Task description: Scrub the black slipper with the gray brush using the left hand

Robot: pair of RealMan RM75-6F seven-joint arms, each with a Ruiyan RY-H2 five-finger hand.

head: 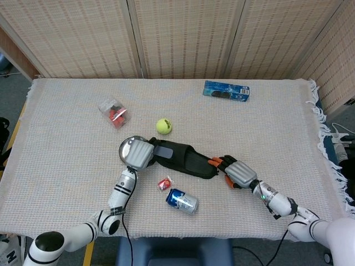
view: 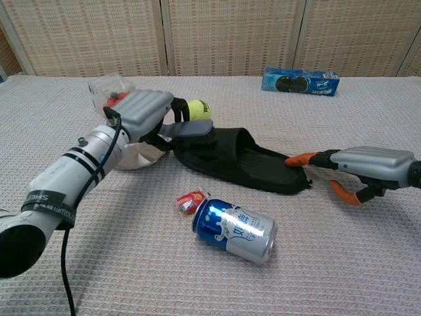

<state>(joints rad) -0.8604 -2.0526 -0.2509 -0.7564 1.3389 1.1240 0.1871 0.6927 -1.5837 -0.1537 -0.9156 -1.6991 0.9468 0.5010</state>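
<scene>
1. The left hand [view: 143, 113] is gripping the gray brush [view: 187, 128], with its fingers curled around the handle end.
2. The brush is lying flat over the strap end of the black slipper [view: 240, 161], and its bristles appear to be touching the strap.
3. The slipper is lying sole-down on the woven cloth [head: 266, 127] near the middle of the table, with its strap end toward the left hand and its other end toward the right hand [view: 368, 164].
4. The right hand is resting beside the far end of the slipper, fingers apart and holding nothing; one orange fingertip [view: 297, 158] is touching or nearly touching the slipper's edge.
5. A round metal dish [head: 125, 149] is sitting partly hidden under the left hand.
6. A tennis ball [head: 163, 126] is lying just beyond the slipper's strap end.
7. A blue can [view: 234, 230] is lying on its side in front of the slipper, with a small red wrapper [view: 190, 201] just beside it.
8. A clear box of red pieces [head: 113, 113] and a blue cookie packet [head: 226, 91] are sitting farther back, well apart.
</scene>
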